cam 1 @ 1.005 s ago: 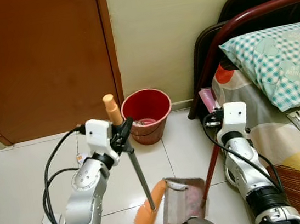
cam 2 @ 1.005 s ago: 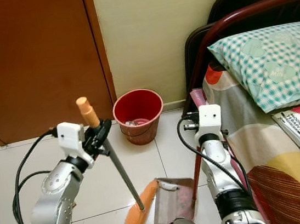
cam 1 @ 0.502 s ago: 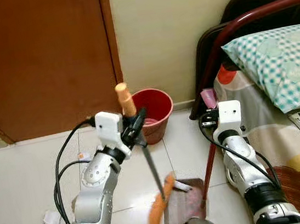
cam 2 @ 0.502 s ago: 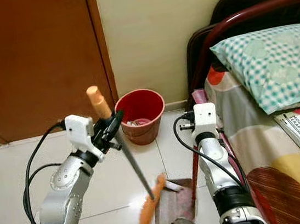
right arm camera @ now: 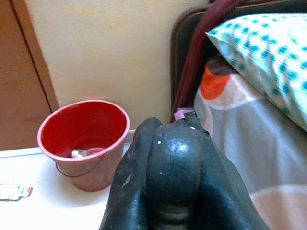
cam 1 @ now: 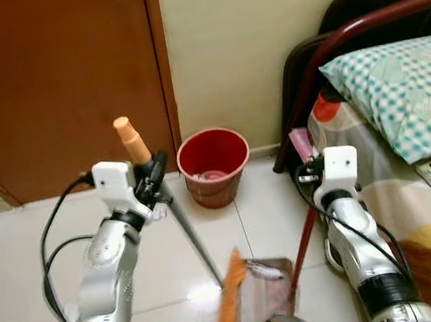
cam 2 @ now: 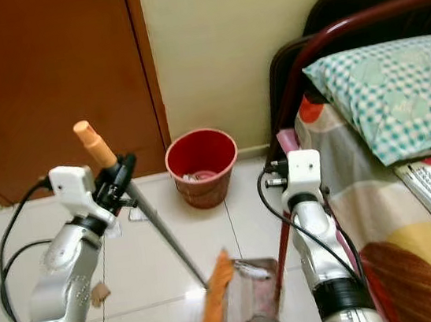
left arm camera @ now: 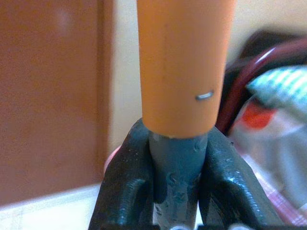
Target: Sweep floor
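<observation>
Two tools are in hand above a pale tiled floor (cam 1: 22,258), with a brown door (cam 1: 54,79) ahead on the left and a bed (cam 1: 409,183) with a checked pillow (cam 1: 404,84) on the right. A red bin (cam 1: 214,166) stands by the wall between them.

The left gripper (cam 1: 157,180) is clamped on the grey shaft of the broom (cam 1: 194,243), just under its orange cap; the shaft slants down to the orange bristles (cam 1: 228,306), which lie against the dustpan (cam 1: 263,290) on the floor close to the robot. The right gripper (cam 2: 275,178) is closed around the dark top end of the dustpan's red handle (cam 1: 304,248), holding the pan upright beside the bed.

Some scraps lie in the bin, and a small wrapper (right arm camera: 12,191) sits on the tiles near it.

Risks, as I judge them: the broom is held very near its tip, so a hard stroke could twist the shaft in the fingers. A push too strong could shove the pan back or flick dirt past it. The swinging cap could also knock the bin.
</observation>
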Controlling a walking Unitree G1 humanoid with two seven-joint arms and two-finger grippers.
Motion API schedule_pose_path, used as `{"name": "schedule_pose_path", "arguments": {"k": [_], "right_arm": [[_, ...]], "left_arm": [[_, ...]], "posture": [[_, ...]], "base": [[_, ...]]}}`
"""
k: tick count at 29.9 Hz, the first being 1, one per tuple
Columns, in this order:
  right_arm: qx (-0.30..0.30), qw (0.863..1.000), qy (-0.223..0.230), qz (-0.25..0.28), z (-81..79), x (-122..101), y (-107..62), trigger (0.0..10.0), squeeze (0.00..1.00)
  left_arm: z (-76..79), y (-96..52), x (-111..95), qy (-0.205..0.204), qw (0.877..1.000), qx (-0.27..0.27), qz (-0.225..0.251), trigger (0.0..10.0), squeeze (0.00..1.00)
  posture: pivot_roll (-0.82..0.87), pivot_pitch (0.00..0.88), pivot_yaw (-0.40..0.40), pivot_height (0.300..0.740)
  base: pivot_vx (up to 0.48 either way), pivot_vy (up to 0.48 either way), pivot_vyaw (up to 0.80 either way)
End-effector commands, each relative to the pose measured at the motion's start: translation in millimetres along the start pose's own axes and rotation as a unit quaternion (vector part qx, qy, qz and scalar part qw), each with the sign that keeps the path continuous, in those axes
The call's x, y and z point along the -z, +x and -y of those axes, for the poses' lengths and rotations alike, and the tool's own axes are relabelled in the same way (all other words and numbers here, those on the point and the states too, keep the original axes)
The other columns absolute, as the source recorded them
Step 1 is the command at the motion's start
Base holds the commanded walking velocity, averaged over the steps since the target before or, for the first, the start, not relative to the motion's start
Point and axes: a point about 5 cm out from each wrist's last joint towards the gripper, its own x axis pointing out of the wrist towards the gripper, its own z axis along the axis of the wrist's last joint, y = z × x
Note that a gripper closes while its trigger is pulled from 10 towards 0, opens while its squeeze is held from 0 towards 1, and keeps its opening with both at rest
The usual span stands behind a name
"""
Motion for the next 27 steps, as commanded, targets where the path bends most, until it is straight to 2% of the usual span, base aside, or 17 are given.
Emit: {"name": "schedule_pose_path", "arguments": {"k": [1, 3, 5, 8, 9, 12, 16, 20, 27], "right_arm": [[0.005, 1.000, 0.008, 0.005, 1.8, 1, -4.1, 10.0, 0.00], [0.006, 1.000, 0.020, 0.009, 2.3, 1, -6.7, 10.0, 0.00], [0.001, 0.999, 0.041, 0.026, 3.6, -4, -9.4, 10.0, 0.00], [0.007, 0.998, 0.053, 0.045, 7.7, -9, -12.8, 10.0, 0.00], [0.022, 0.996, 0.068, 0.051, 18.6, -9, -20.4, 10.0, 0.00], [0.026, 0.997, 0.067, 0.043, 32.8, -5, -35.0, 10.0, 0.00], [0.023, 0.996, 0.064, 0.052, 37.4, -9, -38.2, 10.0, 0.00], [0.016, 0.996, 0.057, 0.063, 34.0, -17, -32.0, 10.0, 0.00], [-0.013, 0.994, 0.073, 0.077, 18.9, -31, -23.7, 10.0, 0.00]], "left_arm": [[-15.2, -9.7, 8, 0.024, 0.999, -0.033, -0.019, 10.0, 0.00], [-20.9, -14.4, 13, 0.035, 0.998, -0.046, -0.027, 10.0, 0.00], [-27.6, -18.8, 15, 0.062, 0.995, -0.066, -0.029, 10.0, 0.00], [-29.8, -21.7, 17, 0.062, 0.995, -0.075, -0.031, 10.0, 0.00], [-26.5, -23.8, 17, 0.062, 0.995, -0.075, -0.018, 10.0, 0.00], [-17.1, -26.1, 17, 0.074, 0.995, -0.067, -0.005, 10.0, 0.00], [-16.2, -27.0, 17, 0.097, 0.992, -0.078, 0.007, 10.0, 0.00], [-16.9, -23.1, 14, 0.118, 0.989, -0.089, 0.017, 10.0, 0.00], [-14.7, -16.3, 8, 0.118, 0.988, -0.091, 0.035, 10.0, 0.00]], "posture": [[0.02, 0.090, -0.024, 0.740], [0.02, 0.078, -0.011, 0.740], [0.01, 0.072, -0.005, 0.740], [0.00, 0.061, 0.003, 0.740], [0.00, 0.044, 0.005, 0.740], [-0.01, 0.035, 0.003, 0.740], [-0.02, 0.030, -0.004, 0.740], [-0.02, 0.036, -0.012, 0.740], [-0.01, 0.034, -0.024, 0.740]], "base": [[0.000, 0.000, 0.00], [0.000, 0.000, 0.00], [0.000, 0.000, 0.00], [0.000, 0.000, 0.00], [0.000, 0.000, 0.00], [0.000, 0.000, 0.00], [0.000, 0.000, 0.00], [0.282, 0.000, 0.22], [0.307, 0.000, 0.37]]}}
